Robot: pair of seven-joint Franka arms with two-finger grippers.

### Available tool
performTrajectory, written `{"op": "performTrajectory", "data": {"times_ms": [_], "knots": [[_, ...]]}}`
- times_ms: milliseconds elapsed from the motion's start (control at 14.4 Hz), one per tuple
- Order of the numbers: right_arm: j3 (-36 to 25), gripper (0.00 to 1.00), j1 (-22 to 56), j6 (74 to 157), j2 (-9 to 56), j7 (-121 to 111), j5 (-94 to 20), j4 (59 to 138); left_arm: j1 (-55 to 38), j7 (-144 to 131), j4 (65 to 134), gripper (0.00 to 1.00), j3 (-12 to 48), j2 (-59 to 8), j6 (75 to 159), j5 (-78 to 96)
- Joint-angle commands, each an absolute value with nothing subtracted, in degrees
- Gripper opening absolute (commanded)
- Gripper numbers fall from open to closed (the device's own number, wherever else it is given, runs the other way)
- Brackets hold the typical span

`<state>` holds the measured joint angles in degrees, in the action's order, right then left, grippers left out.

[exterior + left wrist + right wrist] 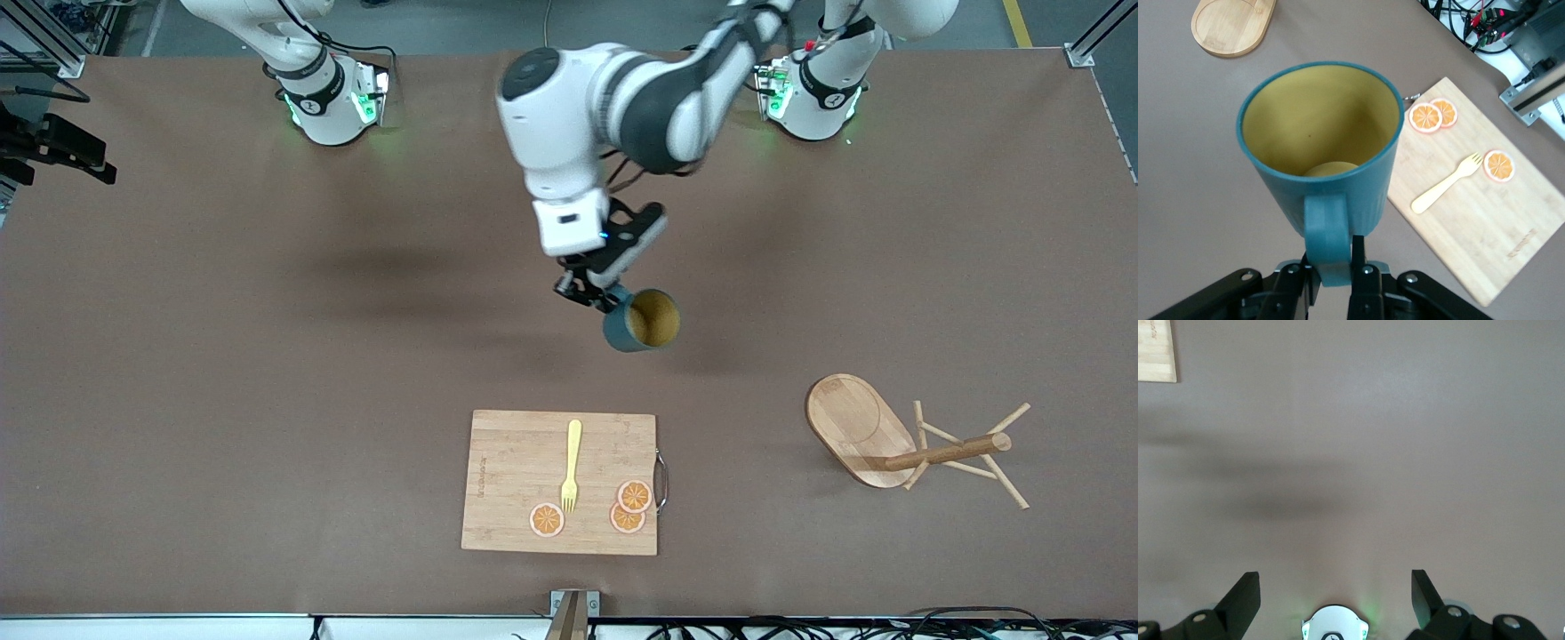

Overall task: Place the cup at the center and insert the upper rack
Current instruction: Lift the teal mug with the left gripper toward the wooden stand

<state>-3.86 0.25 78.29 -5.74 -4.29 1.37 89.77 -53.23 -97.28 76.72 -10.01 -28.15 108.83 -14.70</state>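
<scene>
- Right arm: its base stands at the upper left of the front view and the arm waits there; the right gripper hangs over bare brown table with its jaws spread wide and nothing between them
- Cutting board: lies low in the middle of the front view, carrying a yellow fork and three orange slices
- Left gripper: reaches in from the base at the upper right to the centre of the front view, jaws closed narrow on the cup's handle
- Cup: teal with a yellowish inside, held in the air over the middle of the table, tipped so its mouth faces the front camera
- Mug tree: stands upright at the lower right of the front view, toward the left arm's end, oval base flat on the table, post and pegs pointing up
</scene>
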Motion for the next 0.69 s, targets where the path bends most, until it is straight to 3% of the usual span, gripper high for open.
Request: {"op": "performTrajectory", "data": {"times_ms": [0, 623], "knots": [[-3.87, 1.00, 0.09, 80.42, -7.56, -4.57, -0.25, 91.85, -45.99, -88.02, 78.93, 0.00, -9.23, -22.25, 108.81, -6.27], [-4.22, 1.00, -0.18, 80.25, -7.65, -7.73, -1.06, 91.93, -18.66, -61.81, 78.92, 0.01, -9.14, -17.93, 107.67, 34.92]]}}
